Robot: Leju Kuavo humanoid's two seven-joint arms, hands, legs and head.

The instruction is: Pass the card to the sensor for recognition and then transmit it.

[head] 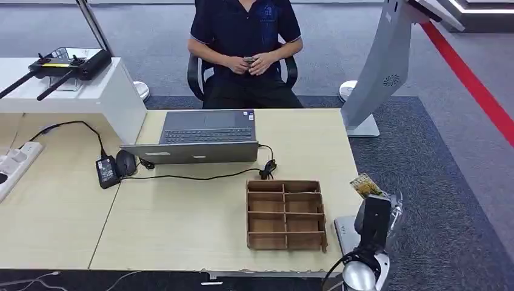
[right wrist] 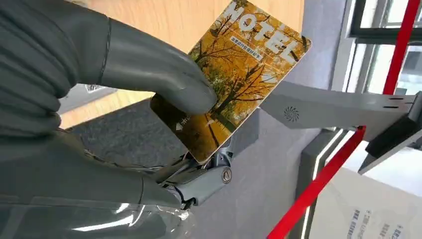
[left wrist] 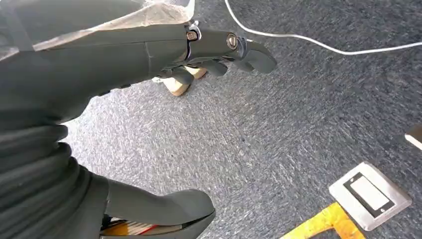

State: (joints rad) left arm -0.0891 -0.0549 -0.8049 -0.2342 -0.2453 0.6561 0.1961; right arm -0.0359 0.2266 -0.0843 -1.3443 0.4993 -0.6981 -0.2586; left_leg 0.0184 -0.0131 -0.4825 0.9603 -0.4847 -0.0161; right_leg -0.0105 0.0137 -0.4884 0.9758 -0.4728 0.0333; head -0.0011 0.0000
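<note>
My right hand [head: 377,213] is raised past the table's right front corner and pinches a yellow card [head: 365,184] printed with autumn trees and the word MOTEL. In the right wrist view the thumb [right wrist: 164,74] presses on the card [right wrist: 239,69] with the darker fingers behind it. Just left of that hand, a flat grey sensor pad [head: 344,233] lies on the table's front right corner. My left hand [left wrist: 209,50] hangs over grey carpet, fingers spread open and holding nothing.
A wooden divided tray [head: 285,214] stands left of the sensor pad. An open laptop [head: 203,136] faces a seated person [head: 245,51] across the table [head: 182,218]. A grey kiosk stand [head: 379,73] rises at the right, beside a red floor line.
</note>
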